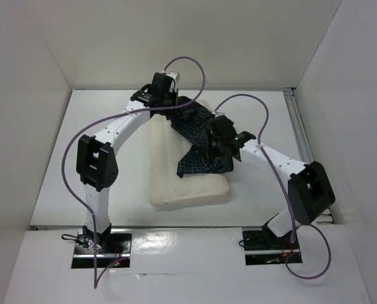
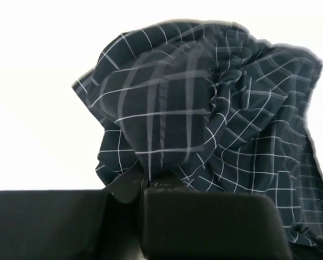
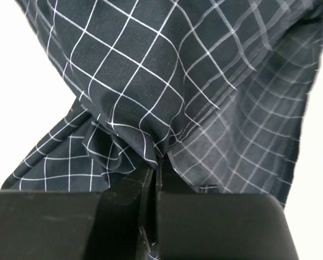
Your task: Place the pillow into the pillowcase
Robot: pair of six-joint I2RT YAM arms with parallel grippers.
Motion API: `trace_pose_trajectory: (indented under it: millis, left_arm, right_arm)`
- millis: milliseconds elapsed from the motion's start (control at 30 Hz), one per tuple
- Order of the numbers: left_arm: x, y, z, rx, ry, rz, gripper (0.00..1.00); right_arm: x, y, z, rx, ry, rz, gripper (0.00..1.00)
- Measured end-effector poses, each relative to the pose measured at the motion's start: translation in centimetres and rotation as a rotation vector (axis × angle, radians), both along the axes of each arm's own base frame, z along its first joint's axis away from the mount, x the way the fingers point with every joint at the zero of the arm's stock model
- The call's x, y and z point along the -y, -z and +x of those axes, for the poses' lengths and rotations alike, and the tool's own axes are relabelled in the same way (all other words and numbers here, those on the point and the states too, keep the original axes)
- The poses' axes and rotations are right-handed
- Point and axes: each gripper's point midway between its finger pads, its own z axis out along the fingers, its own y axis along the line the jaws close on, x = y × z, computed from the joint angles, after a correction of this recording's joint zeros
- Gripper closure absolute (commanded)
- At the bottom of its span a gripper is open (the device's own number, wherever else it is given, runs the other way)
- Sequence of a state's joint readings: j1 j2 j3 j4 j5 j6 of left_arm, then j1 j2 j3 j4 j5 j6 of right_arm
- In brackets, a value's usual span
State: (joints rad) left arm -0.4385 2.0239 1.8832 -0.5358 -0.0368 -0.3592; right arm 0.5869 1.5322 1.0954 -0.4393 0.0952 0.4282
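The cream pillow (image 1: 173, 180) lies lengthwise on the white table, its near end bare. The dark checked pillowcase (image 1: 198, 136) is bunched and lifted over the pillow's far half, stretched between both grippers. My left gripper (image 1: 171, 104) is shut on the pillowcase's far edge; in the left wrist view the pillowcase (image 2: 205, 124) rises in folds from the closed left gripper (image 2: 144, 181). My right gripper (image 1: 212, 144) is shut on the near right part of the cloth; in the right wrist view the pillowcase (image 3: 150, 81) is pinched in the right gripper (image 3: 155, 162).
White walls enclose the table on three sides. A metal rail (image 1: 300, 136) runs along the right edge. Purple cables (image 1: 188, 63) loop above both arms. The arm bases (image 1: 100, 244) sit at the near edge.
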Motion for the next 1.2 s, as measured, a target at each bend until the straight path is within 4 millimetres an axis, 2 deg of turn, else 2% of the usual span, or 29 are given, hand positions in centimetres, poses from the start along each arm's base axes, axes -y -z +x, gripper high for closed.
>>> trace_pose_trajectory:
  millis: [133,233,300,333,433,467,533,567,600,700,767,833,900,967,1133,1200]
  left_arm:
    - [-0.8,-2.6,0.3,0.038,-0.014,-0.042,1.00]
    - [-2.4,-6.9,-0.3,0.098,-0.017,-0.095,1.00]
    - [-4.5,-11.0,-0.9,0.166,-0.033,-0.141,1.00]
    - [-6.1,-13.8,-1.4,0.217,-0.054,-0.167,1.00]
    - [-12.5,-21.3,-3.5,0.380,-0.169,-0.227,1.00]
    - [-14.7,-23.1,-4.6,0.427,-0.217,-0.234,1.00]
    - [-18.7,-26.1,-7.3,0.511,-0.319,-0.238,1.00]
    - [-19.7,-27.2,-8.7,0.544,-0.347,-0.238,1.00]
    - [-20.4,-28.1,-9.9,0.571,-0.366,-0.242,1.00]
    - [-21.7,-30.5,-12.7,0.635,-0.403,-0.253,1.00]
    - [-22.5,-31.1,-13.6,0.653,-0.428,-0.247,1.00]
    - [-23.3,-30.8,-13.6,0.647,-0.456,-0.235,1.00]
    - [-24.0,-29.9,-12.7,0.622,-0.477,-0.223,1.00]
    - [-24.9,-28.1,-10.9,0.569,-0.495,-0.213,1.00]
    - [-26.2,-22.9,-4.7,0.398,-0.480,-0.240,1.00]
    - [-26.4,-21.0,-3.2,0.337,-0.462,-0.279,1.00]
  right_arm:
    - [0.9,-1.5,0.5,0.054,0.049,-0.011,1.00]
    - [1.4,-4.4,1.2,0.128,0.065,-0.009,1.00]
    - [1.3,-7.8,2.0,0.205,0.064,0.009,1.00]
    - [1.1,-10.1,2.5,0.253,0.059,0.029,1.00]
    - [0.1,-18.1,3.8,0.425,0.024,0.124,1.00]
    - [-0.3,-20.4,3.8,0.478,0.004,0.157,1.00]
    - [-1.0,-24.7,3.1,0.581,-0.053,0.229,1.00]
    - [-1.4,-26.3,2.7,0.620,-0.083,0.258,1.00]
    - [-1.9,-27.7,2.0,0.656,-0.122,0.287,1.00]
    - [-3.1,-29.9,0.2,0.715,-0.233,0.340,1.00]
    - [-4.2,-30.4,-0.7,0.732,-0.314,0.362,1.00]
    - [-5.2,-30.1,-1.3,0.729,-0.379,0.371,1.00]
    - [-6.3,-28.9,-1.5,0.709,-0.435,0.374,1.00]
    - [-7.6,-27.3,-1.1,0.678,-0.470,0.368,1.00]
    - [-11.3,-21.1,3.5,0.551,-0.481,0.309,1.00]
    - [-13.2,-20.4,5.6,0.540,-0.489,0.311,1.00]
